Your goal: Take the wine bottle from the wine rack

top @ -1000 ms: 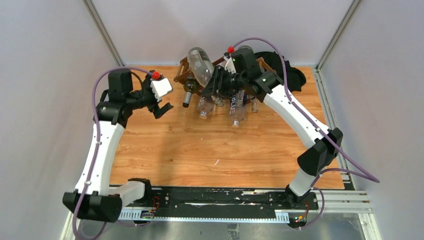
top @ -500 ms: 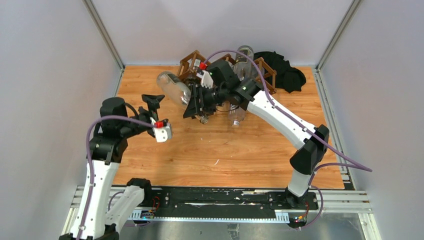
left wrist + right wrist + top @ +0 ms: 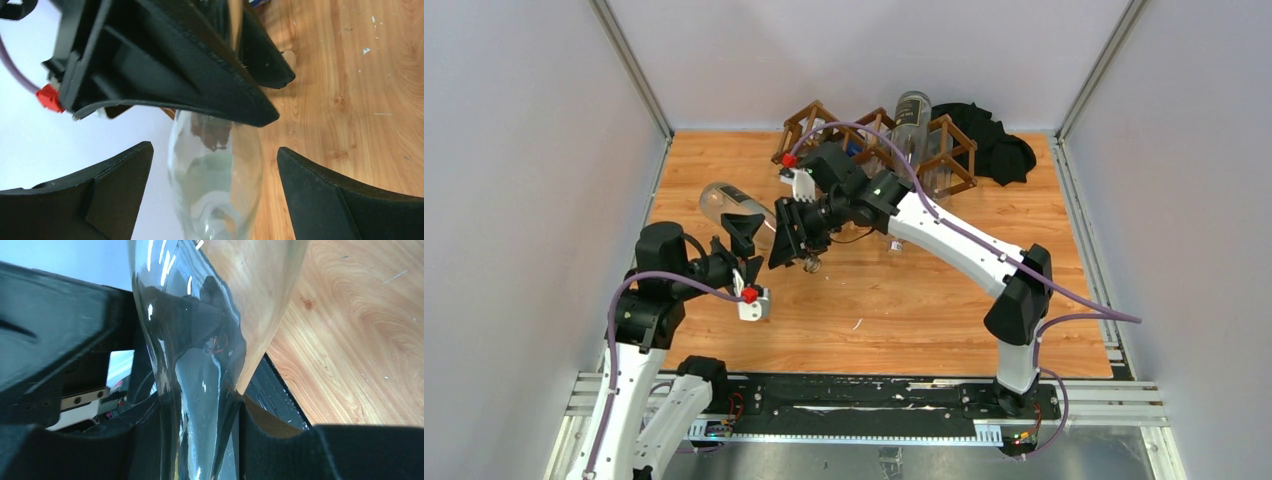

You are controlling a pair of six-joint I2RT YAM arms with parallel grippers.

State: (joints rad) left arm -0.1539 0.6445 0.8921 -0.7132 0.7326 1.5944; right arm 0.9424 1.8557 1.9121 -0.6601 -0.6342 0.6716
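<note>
Clear glass wine bottle, off the dark brown wooden lattice wine rack and tilted above the light wooden desk. Right claw is clamped on its neck. Left claw is spread wide, fingers either side of the bottle's body.

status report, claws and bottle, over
Right claw shut on neck of clear glass wine bottle. Left claw open, straddling its body, no contact. Bottle off dark brown wooden lattice wine rack. No obstruction.
</note>
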